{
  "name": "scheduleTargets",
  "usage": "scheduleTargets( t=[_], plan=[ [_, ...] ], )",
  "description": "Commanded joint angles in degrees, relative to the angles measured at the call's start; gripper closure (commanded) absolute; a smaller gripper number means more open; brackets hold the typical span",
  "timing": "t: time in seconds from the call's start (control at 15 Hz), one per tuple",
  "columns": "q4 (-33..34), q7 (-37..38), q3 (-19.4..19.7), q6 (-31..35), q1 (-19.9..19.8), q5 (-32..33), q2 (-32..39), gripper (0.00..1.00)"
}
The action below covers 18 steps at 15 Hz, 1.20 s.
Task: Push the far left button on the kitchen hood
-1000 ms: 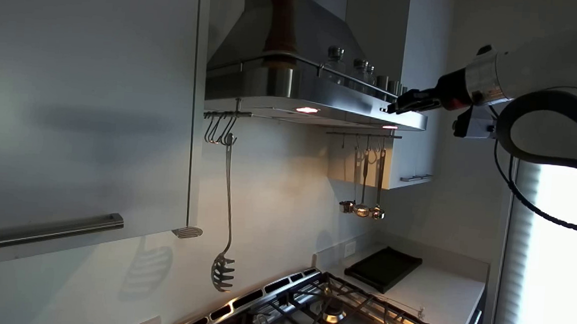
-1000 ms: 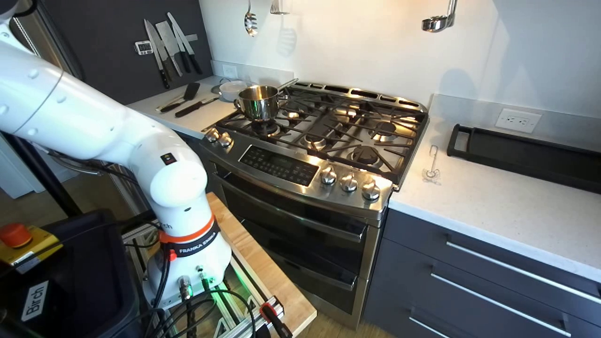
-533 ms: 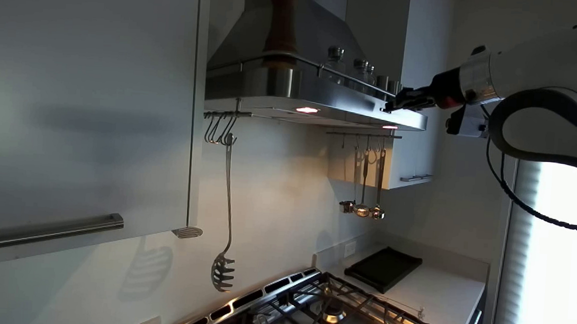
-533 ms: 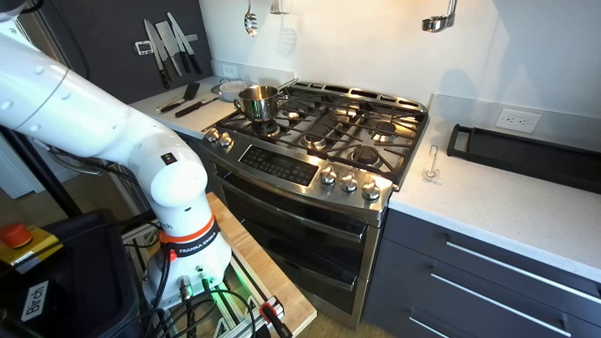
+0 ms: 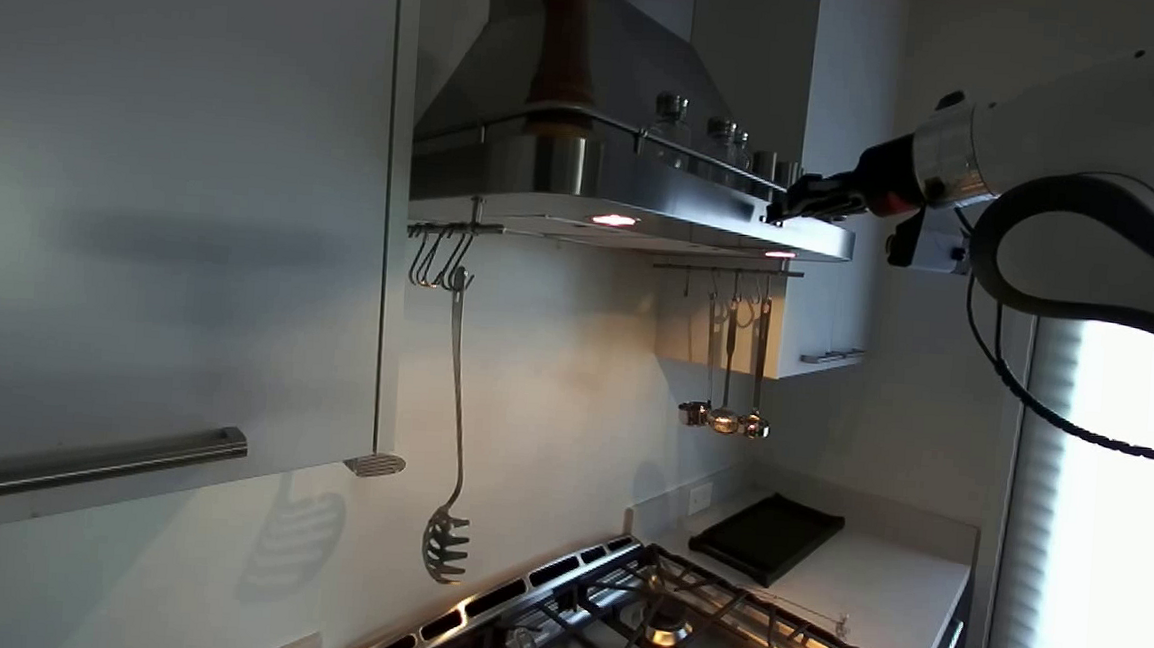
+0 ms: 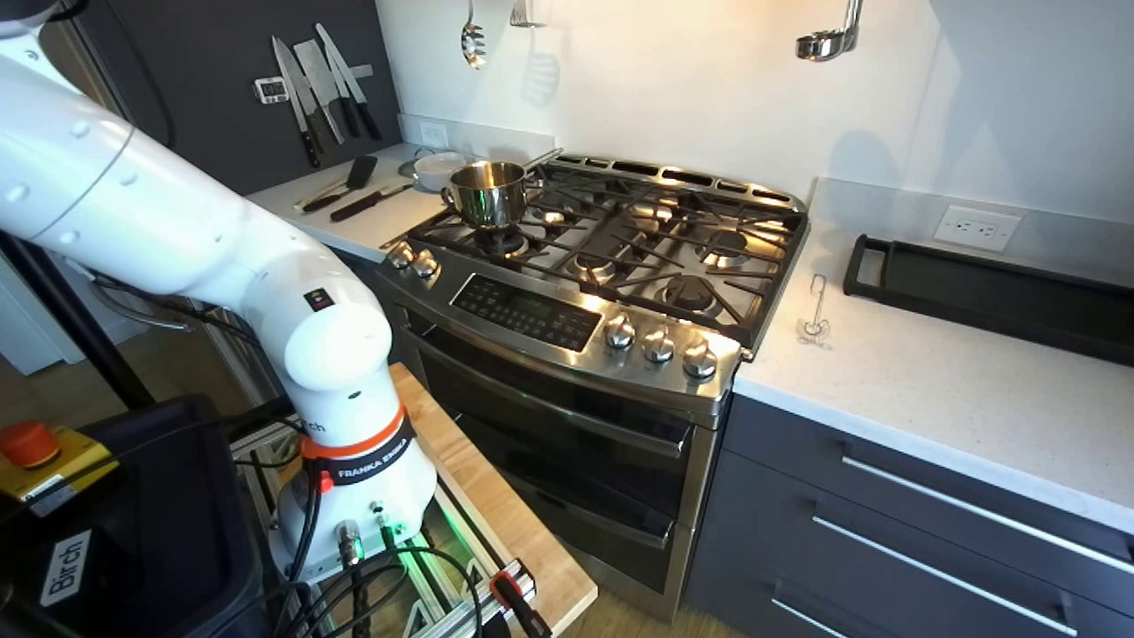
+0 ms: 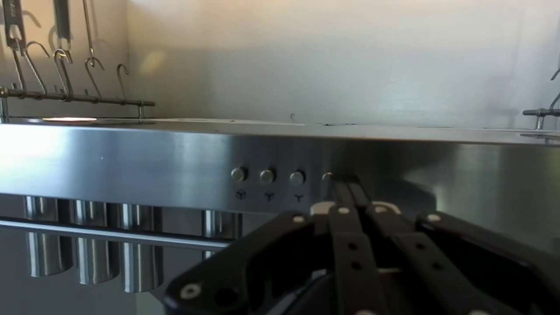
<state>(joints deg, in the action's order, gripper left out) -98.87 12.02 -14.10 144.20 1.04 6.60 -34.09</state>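
Note:
The kitchen hood is stainless steel with a sloped canopy and lit underside. In the wrist view, which stands upside down, its front rim carries a row of small round buttons. Three show fully. The rightmost visible button, on the hood's left side when upright, is partly covered by my fingertips. My gripper is shut and empty, its two fingers side by side. Its tips are at or very close to the rim beside that button; contact cannot be told. In an exterior view my gripper hides most of the buttons.
A rail with jars and canisters runs above the hood rim. A wooden pepper mill stands at the corner. Ladles hang below. The stove holds a pot. A cabinet is beyond the hood.
The arm and gripper have moved a little leftward in an exterior view, bringing the fingertips closer to the hood rim over the buttons. The last half second shows only slight motion.

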Motion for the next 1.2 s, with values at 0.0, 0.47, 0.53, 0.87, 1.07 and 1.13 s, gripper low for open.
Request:
scheduleTargets(
  t=[0.0,0.47,0.53,0.87,1.07,1.13],
  plan=[
    [0.60,-0.55,0.73,0.03,0.85,-1.36,0.71,1.00],
    [0.74,-0.89,1.27,0.47,1.22,-1.67,1.46,1.00],
    [0.75,-0.96,1.35,0.59,1.35,-1.76,1.61,1.00],
    [0.83,-1.17,1.77,1.55,2.17,-2.46,2.15,1.00],
    [0.80,-1.24,1.99,1.80,2.63,-3.24,2.24,1.00],
    [0.73,-1.26,2.01,1.73,2.66,-3.32,2.22,1.00]
  ],
)
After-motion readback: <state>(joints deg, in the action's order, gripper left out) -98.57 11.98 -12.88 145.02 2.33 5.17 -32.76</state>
